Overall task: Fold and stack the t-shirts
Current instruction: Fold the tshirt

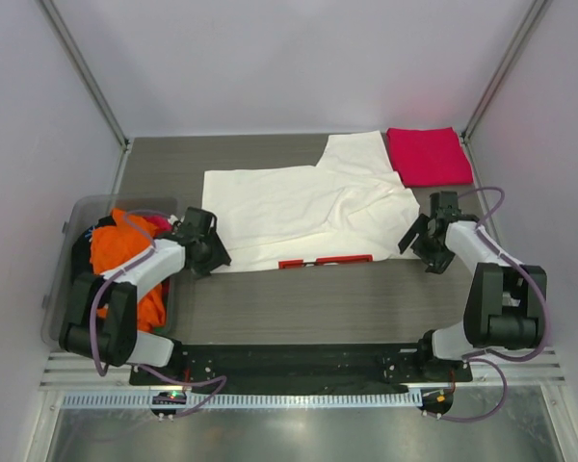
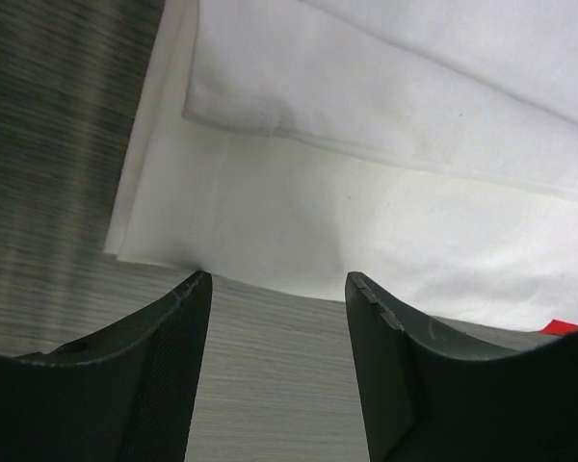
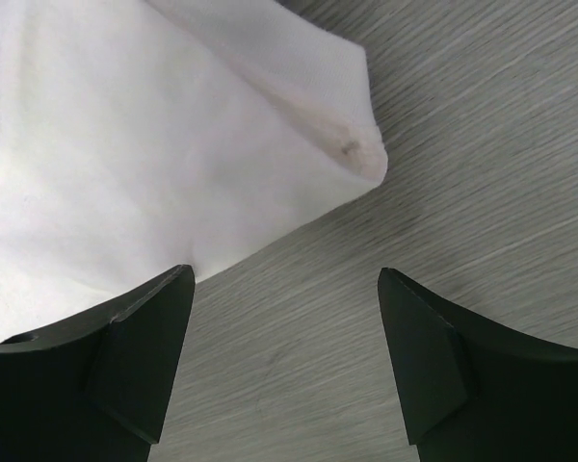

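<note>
A white t-shirt (image 1: 299,207) lies spread across the middle of the table, a strip of its red panel (image 1: 326,260) showing at the near edge. A folded pink-red t-shirt (image 1: 429,156) rests at the back right. Orange (image 1: 125,245) and dark t-shirts fill the bin. My left gripper (image 1: 215,257) is open just short of the white shirt's near-left corner (image 2: 366,212), with only bare table between its fingers (image 2: 278,279). My right gripper (image 1: 422,250) is open beside the shirt's right corner (image 3: 125,144), which reaches its left finger; its jaws (image 3: 286,272) hold nothing.
A clear plastic bin (image 1: 63,260) stands at the table's left edge beside the left arm. White walls with metal posts close in the sides and back. The grey wood-grain table (image 1: 299,308) runs between the shirt and the arm bases.
</note>
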{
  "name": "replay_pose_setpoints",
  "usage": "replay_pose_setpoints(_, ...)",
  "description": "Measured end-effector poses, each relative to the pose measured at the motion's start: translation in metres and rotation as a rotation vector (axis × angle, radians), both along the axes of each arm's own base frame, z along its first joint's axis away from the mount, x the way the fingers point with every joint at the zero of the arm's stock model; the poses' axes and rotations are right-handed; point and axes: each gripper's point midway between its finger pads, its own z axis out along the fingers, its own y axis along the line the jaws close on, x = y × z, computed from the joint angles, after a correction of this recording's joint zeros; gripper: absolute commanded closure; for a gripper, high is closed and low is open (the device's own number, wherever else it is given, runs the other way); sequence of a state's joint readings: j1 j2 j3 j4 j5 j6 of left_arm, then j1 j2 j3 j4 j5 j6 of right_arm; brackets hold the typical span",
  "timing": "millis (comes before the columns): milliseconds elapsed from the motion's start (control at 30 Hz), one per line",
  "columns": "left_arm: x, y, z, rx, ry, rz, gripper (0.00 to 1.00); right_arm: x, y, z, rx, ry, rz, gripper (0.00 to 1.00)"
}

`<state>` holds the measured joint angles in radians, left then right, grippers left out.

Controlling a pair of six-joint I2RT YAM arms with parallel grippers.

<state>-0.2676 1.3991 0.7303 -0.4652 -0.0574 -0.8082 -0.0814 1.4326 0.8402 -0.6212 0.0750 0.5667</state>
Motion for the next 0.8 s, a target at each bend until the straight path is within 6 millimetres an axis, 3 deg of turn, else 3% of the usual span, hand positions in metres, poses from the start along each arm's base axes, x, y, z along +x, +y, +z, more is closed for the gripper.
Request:
replay_pose_setpoints(200, 0.01, 0.003, -0.006, 0.035, -0.022, 0.012, 0.41, 0.008, -0.008, -0.015, 0.013, 0.009, -0.025, 0.23)
replay_pose_setpoints(367, 0.021, 0.006, -0.008, 0.056, -0.032, 0.036, 0.46, 0.024, -0.009, -0.022, 0.018, 0.005, -0.013, 0.37)
replay_pose_setpoints(433, 0.026, 0.008, -0.008, 0.071, -0.033, 0.056, 0.53, 0.034, -0.01, -0.021, 0.019, -0.006, -0.007, 0.5)
replay_pose_setpoints(567, 0.035, 0.014, -0.01, 0.101, -0.025, 0.082, 0.93, 0.05, -0.011, -0.023, 0.02, -0.018, 0.003, 0.99)
replay_pose_setpoints(700, 0.043, 0.013, -0.002, 0.116, 0.016, 0.078, 1.0, 0.059, -0.015, -0.011, -0.002, -0.012, 0.009, 0.99)
replay_pose_setpoints(800, 0.06, 0.013, 0.036, 0.116, -0.047, 0.095, 1.0, 0.065, -0.025, 0.029, -0.056, -0.088, -0.01, 0.99)
